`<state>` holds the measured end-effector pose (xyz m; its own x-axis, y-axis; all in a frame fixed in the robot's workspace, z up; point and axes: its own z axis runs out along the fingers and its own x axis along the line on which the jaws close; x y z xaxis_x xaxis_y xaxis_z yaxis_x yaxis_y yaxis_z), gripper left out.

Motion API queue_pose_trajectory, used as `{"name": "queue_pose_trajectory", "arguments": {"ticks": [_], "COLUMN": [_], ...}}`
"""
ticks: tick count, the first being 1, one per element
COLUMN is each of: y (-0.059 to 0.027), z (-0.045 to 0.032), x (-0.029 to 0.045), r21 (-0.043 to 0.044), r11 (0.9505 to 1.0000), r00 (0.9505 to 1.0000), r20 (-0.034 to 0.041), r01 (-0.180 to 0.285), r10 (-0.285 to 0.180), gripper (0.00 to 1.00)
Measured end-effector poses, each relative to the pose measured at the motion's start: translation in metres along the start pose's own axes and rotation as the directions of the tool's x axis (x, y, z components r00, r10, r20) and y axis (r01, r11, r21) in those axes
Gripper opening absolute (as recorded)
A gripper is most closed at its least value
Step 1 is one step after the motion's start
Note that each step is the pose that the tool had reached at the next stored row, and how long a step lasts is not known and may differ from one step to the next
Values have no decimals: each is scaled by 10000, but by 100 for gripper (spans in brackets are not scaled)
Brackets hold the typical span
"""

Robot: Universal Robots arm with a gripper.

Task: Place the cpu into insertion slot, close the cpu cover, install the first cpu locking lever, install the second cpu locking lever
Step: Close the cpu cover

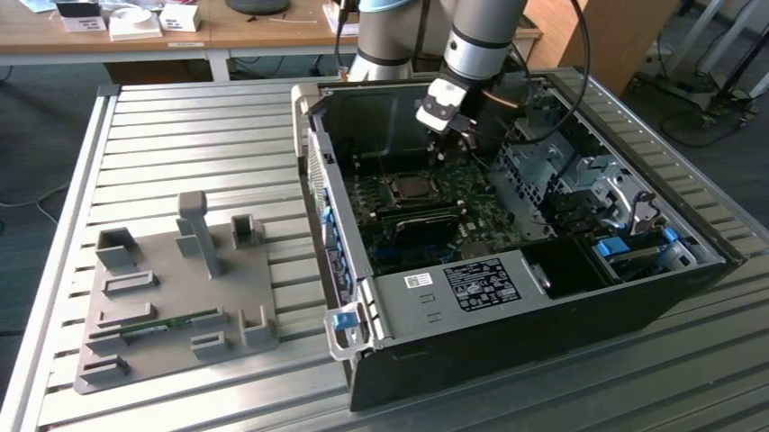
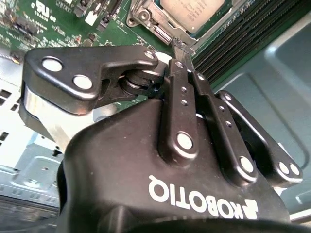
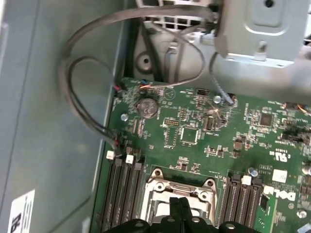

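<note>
Gripper point(image 2: 179, 48) low over motherboard point(image 3: 194, 131). Jaws together, nothing seen between them. Cpu point(image 2: 194, 10) sits in insertion slot point(image 1: 390, 185), just past jaw tips. Cpu cover point(image 2: 144, 15) looks down. Guess: lever step. Needs small, careful push.

Upside-down white lettering on the hand point(image 2: 180, 54).

We note an open case point(image 1: 541, 333) on the slatted table point(image 1: 180, 144), a grey fixture point(image 1: 168, 270) beside it at the exterior view's left.
</note>
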<state>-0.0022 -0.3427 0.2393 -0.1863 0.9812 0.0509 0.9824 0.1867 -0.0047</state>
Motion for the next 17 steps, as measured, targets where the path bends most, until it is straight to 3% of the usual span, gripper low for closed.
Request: {"name": "queue_pose_trajectory", "arguments": {"ticks": [2,12,17], "y": [0,-1,-1], "z": [0,0,0], "x": [0,0,0], "r21": [13,18,42], "r11": [9997,9994,9959], "r00": [9997,9994,9959], "r20": [2,1,-4], "r01": [261,343,906], "r10": [-261,-343,-906], "gripper": [11,11,11]}}
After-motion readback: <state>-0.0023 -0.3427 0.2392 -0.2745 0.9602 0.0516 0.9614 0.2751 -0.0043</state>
